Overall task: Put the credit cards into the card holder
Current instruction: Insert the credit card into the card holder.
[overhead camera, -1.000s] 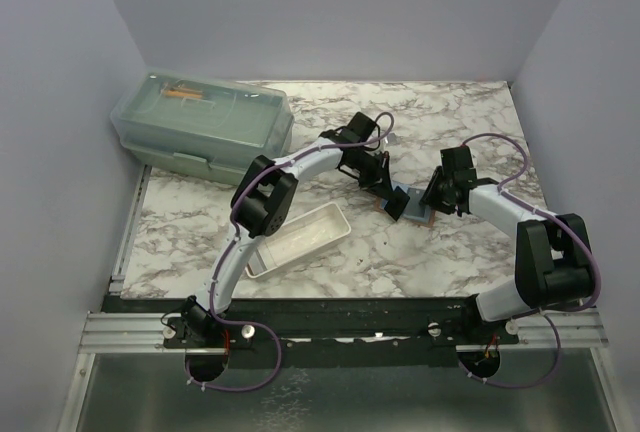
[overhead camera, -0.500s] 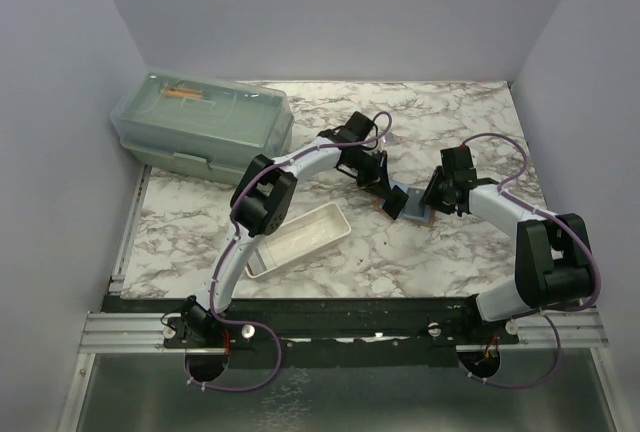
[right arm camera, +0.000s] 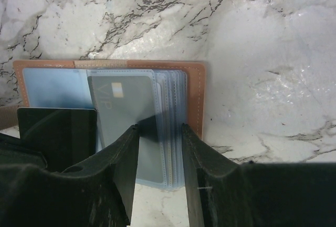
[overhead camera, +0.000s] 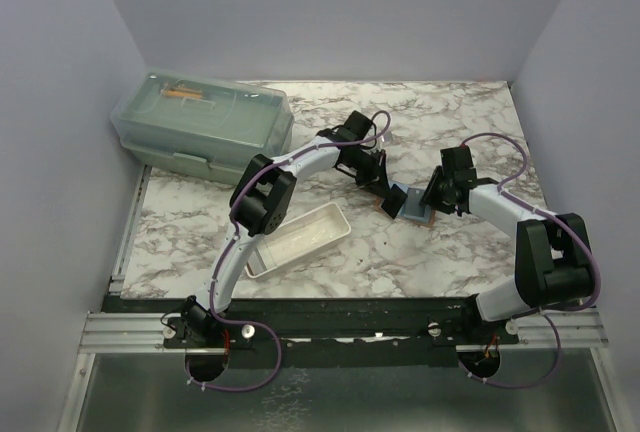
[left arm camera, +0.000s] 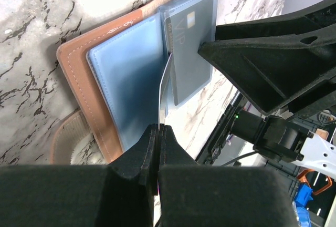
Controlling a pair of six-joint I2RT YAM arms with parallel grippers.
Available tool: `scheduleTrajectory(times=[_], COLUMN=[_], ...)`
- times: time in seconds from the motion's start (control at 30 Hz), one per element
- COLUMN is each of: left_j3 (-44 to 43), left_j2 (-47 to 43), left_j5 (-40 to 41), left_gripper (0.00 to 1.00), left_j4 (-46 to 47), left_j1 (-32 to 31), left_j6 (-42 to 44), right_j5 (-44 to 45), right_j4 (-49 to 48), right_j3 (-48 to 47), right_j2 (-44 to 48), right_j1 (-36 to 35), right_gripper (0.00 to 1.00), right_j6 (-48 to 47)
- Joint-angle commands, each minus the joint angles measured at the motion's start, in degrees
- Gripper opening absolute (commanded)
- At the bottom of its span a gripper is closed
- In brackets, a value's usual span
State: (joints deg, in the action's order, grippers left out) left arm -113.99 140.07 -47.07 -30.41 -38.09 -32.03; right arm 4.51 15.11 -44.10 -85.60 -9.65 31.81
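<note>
The tan-brown card holder (overhead camera: 421, 218) lies open on the marble table, its clear sleeves (right arm camera: 170, 111) fanned. One grey credit card marked VIP (right arm camera: 123, 106) sits inside a sleeve. My left gripper (left arm camera: 158, 130) is shut on another credit card (left arm camera: 164, 88), held edge-on with its far end at the sleeve opening; in the right wrist view that card (right arm camera: 56, 132) shows as a dark rectangle. My right gripper (right arm camera: 159, 127) is open, its fingertips set down on the sleeve stack beside the holder's brown rim (right arm camera: 197, 90). From above, both grippers (overhead camera: 390, 195) (overhead camera: 428, 200) meet over the holder.
A long white tray (overhead camera: 297, 238) lies left of the holder, near the left arm's elbow. A green lidded plastic box (overhead camera: 205, 127) stands at the back left. Grey walls close in the table on three sides.
</note>
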Motion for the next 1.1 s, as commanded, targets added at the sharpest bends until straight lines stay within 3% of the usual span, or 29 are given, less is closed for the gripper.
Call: scheduleTrajectory(times=[0.0,1.07], left_j3=[-0.3,-8.3], left_j2=[1.5,7.4], left_j5=[-1.1,-1.6], left_gripper=[0.0,0.0], left_j4=[-0.7,0.7], left_j1=[-0.1,-0.4], left_j6=[0.7,-4.9], right_j5=[-0.6,-1.8], right_j4=[1.9,2.5], right_j3=[0.8,-0.3], right_j2=[-3.5,-4.0], right_j1=[0.1,0.1], right_gripper=[0.37,0.37], right_j6=[-1.3,-2.0])
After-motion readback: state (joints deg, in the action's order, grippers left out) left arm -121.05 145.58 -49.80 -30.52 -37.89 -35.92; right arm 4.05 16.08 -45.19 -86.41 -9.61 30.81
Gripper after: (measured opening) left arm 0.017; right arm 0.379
